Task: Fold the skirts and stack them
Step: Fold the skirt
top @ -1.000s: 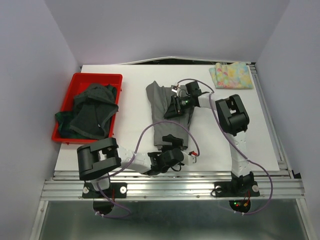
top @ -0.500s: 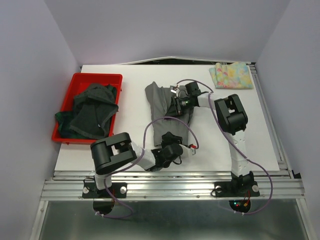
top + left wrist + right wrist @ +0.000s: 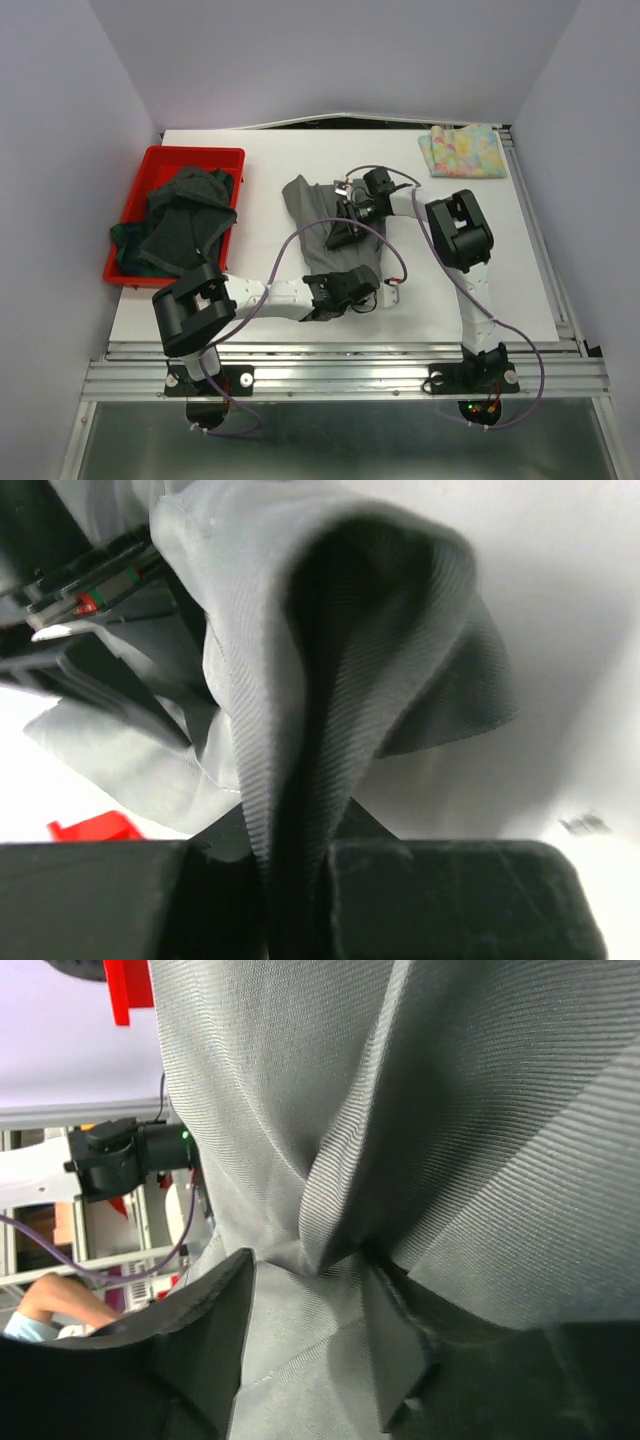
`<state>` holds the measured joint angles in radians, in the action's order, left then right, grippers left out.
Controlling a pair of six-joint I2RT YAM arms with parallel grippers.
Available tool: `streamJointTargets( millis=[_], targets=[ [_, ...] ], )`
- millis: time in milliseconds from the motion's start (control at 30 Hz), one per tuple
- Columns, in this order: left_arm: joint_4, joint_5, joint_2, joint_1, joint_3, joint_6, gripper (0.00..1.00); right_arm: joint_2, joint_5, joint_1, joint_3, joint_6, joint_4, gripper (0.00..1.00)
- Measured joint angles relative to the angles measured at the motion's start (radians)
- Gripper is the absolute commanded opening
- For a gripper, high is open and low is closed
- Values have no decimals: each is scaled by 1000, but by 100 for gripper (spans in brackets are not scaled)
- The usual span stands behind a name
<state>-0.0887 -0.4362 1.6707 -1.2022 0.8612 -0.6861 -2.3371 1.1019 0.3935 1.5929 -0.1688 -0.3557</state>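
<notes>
Pale lilac walls on three sides, white counter (image 3: 480, 250) between them. Near the middle, grey skirt (image 3: 310, 205), bunched and partly lifted, running from about 11 o'clock down to 5 o'clock. At its 5 o'clock end, left claw (image 3: 345, 288), low over the counter and clamped narrow on a fold. Seen from the left wrist: cloth rising straight out from between the two black fingers (image 3: 460, 900), with no gap beside it, then arching over in a rounded hump. At the skirt's 1 o'clock side, right claw (image 3: 338, 235), reaching in from 3 o'clock and half open over the cloth. Seen from the right wrist: ribbed grey fabric filling nearly the whole view, creases drawn together to one point between the fingertips. Both claws at the same garment, well apart along its length. At the counter's 1 o'clock corner, pastel floral skirt (image 3: 462, 151), folded flat by the far edge. At 9 to 10 o'clock, red bin (image 3: 195, 151) with dark skirts (image 3: 185, 220) heaped loosely inside, one spilling over the 8 o'clock rim.
</notes>
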Motion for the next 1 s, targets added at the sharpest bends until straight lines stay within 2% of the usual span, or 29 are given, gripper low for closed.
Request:
streamJointTargets(
  millis=[33, 167, 467, 700, 800, 933, 1000],
  targets=[
    [56, 26, -8, 1, 33, 25, 0, 5, 1, 3, 0, -3, -20, 64],
    [261, 136, -11, 8, 134, 112, 0, 39, -31, 19, 14, -10, -89, 79],
    [535, 414, -16, -12, 257, 248, 0, 46, -284, -24, 272, 17, -98, 80],
    [673, 575, -18, -14, 366, 306, 0, -1, -418, -56, 350, 67, -71, 76],
    [721, 637, -18, -14, 420, 319, 0, -51, -451, -52, 337, 87, -70, 68],
    [776, 699, -18, -13, 476, 325, 0, -61, -405, -51, 311, 124, -39, 51],
    [801, 723, -17, -9, 504, 324, 0, -61, -381, -53, 290, 147, -29, 47]
  ],
)
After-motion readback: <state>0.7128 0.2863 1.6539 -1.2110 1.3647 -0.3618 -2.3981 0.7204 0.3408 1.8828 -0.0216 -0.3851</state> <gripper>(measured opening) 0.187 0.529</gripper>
